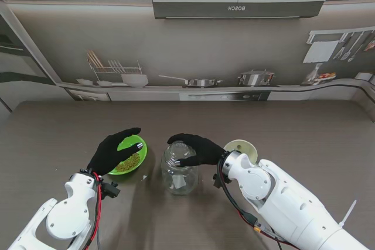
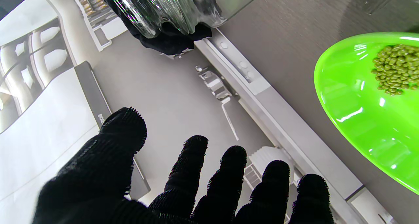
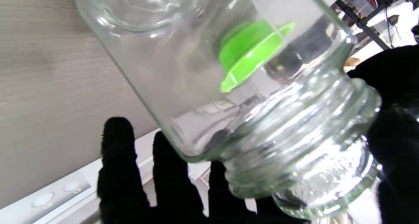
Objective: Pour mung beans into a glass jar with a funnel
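In the stand view, the right hand [image 1: 196, 149] covers the glass jar's [image 1: 179, 175] mouth and hides part of the cream funnel [image 1: 242, 148]. The left hand [image 1: 114, 150] overlaps the green bowl's [image 1: 138, 155] left and far side, and individual mung beans [image 1: 128, 163] are too small to distinguish.

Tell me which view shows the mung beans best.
Left wrist view: the mung beans sit close up as a small pile in the green bowl, individual beans distinguishable. The stand view shows them only as a small patch partly covered by the left hand. The right wrist view shows no beans.
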`<state>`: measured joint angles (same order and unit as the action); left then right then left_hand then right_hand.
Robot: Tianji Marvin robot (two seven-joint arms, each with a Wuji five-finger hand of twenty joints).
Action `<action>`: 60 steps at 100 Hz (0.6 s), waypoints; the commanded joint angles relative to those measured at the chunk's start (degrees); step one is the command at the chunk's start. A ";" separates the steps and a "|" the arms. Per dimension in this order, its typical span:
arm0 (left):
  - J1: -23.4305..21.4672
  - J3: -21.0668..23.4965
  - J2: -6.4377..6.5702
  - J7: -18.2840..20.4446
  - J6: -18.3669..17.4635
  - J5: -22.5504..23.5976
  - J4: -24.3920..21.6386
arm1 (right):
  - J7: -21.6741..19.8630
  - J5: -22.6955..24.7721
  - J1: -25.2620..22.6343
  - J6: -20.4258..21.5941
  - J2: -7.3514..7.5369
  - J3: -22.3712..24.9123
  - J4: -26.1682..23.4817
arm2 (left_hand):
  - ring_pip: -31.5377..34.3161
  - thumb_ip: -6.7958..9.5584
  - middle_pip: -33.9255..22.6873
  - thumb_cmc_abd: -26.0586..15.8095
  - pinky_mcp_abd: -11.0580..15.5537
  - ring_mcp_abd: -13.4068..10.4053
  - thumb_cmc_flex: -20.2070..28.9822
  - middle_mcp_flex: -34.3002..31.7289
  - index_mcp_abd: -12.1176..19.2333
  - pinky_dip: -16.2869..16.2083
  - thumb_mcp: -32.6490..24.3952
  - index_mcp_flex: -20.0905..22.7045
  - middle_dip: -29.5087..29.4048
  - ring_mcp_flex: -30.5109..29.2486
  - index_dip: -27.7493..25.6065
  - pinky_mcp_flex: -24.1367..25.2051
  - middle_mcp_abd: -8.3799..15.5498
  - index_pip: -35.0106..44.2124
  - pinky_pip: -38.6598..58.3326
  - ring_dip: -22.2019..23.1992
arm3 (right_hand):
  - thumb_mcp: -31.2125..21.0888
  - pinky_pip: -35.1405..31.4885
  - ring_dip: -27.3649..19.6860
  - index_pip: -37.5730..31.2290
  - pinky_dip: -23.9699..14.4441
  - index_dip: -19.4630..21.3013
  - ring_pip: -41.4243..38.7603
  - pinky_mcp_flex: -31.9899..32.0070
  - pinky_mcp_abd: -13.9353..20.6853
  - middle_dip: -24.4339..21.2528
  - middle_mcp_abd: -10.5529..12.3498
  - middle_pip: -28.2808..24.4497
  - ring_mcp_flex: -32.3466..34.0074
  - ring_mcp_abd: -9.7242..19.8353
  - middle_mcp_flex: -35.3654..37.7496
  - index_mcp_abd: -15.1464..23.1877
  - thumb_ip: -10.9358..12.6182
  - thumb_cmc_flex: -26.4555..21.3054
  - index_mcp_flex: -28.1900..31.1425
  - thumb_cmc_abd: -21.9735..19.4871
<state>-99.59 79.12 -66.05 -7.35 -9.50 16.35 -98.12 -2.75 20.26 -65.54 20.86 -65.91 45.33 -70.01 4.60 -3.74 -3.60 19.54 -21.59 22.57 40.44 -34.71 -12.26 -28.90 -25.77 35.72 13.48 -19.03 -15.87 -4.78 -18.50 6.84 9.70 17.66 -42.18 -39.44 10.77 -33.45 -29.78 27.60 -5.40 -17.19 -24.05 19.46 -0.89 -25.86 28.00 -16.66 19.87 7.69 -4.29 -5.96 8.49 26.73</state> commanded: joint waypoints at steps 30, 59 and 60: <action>-0.21 0.20 -0.17 1.07 0.33 -0.20 -0.25 | 0.59 0.98 -1.08 -3.11 -0.27 0.71 -0.20 | -0.51 1.83 0.20 -2.56 0.65 -0.08 -1.17 -0.02 0.73 -0.15 1.27 -0.53 0.01 0.37 0.20 1.00 0.20 -0.60 -0.83 -0.23 | -3.08 2.17 -2.21 3.48 1.43 -1.99 0.47 0.96 -4.20 -1.54 -0.66 1.37 -2.07 -0.64 -2.68 -1.70 1.87 4.77 0.60 1.61; -0.19 0.26 -0.15 1.21 0.42 -0.31 -0.29 | 2.07 1.96 -1.71 -5.86 -0.40 3.11 -4.35 | -0.52 1.82 0.22 -2.58 0.69 -0.03 -1.19 0.05 0.82 -0.14 1.39 -0.57 0.01 0.44 0.20 1.07 0.30 -0.61 -0.86 -0.23 | -3.13 2.20 -2.32 4.27 1.36 -1.96 0.25 1.21 -4.32 -1.68 -0.92 1.44 -1.74 0.00 -2.37 -2.11 1.69 6.13 0.99 1.04; -0.19 0.26 -0.15 1.21 0.43 -0.31 -0.29 | 2.11 2.03 -1.73 -5.97 -0.40 3.18 -4.50 | -0.52 1.82 0.24 -2.58 0.70 -0.05 -1.19 0.10 0.88 -0.14 1.39 -0.57 0.00 0.46 0.20 1.08 0.33 -0.60 -0.86 -0.24 | -3.09 2.20 -2.31 4.25 1.36 -1.95 0.21 1.21 -4.32 -1.69 -0.78 1.49 -1.65 0.07 -2.46 -2.07 1.66 6.23 1.09 1.01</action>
<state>-99.63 79.29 -66.06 -7.30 -9.27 16.28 -98.13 -0.48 21.83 -67.32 15.65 -66.17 47.82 -72.45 4.60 -3.74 -3.60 19.54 -21.59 22.57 40.44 -34.71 -12.26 -28.90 -25.76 35.72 13.48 -19.03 -15.87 -4.77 -18.50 6.84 9.70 17.66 -43.94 -38.09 9.62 -30.23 -29.10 27.00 -5.42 -16.44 -25.43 18.28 -1.32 -25.17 27.98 -16.68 18.48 5.47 -4.29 -2.38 9.73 28.58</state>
